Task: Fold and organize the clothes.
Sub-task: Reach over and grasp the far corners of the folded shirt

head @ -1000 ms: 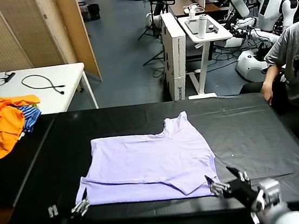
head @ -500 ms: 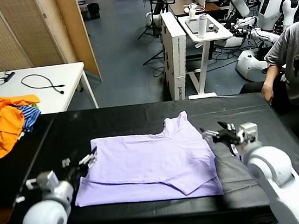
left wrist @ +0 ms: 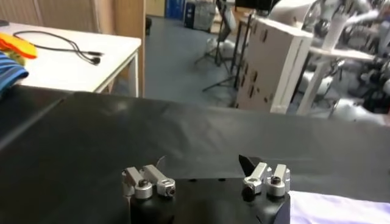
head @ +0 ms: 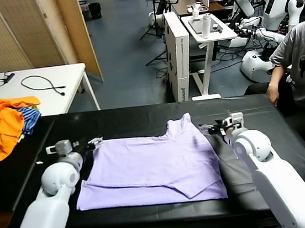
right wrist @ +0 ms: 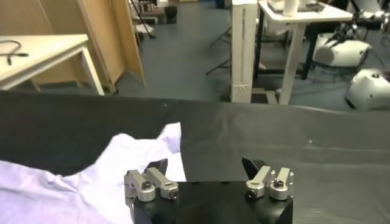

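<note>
The pale lavender T-shirt point(head: 153, 166) lies flat on the black table point(head: 256, 145), partly folded, with one layer over another along its near side. My left gripper point(head: 93, 142) is open and empty at the shirt's far left corner, and in the left wrist view point(left wrist: 202, 163) it hovers over bare black table with a strip of shirt point(left wrist: 341, 210) beside it. My right gripper point(head: 207, 128) is open and empty at the shirt's far right edge near the collar. In the right wrist view point(right wrist: 205, 164) the shirt point(right wrist: 91, 189) lies just beside and under one finger.
A heap of orange and blue-striped garments point(head: 0, 124) lies at the far left. A white table point(head: 54, 87) with a black cable point(head: 43, 83) stands behind. A seated person point(head: 302, 68) is at the table's far right corner.
Both arms have moved from the table's near edge away from me to the shirt's far corners, staying open. The shirt has not moved.
</note>
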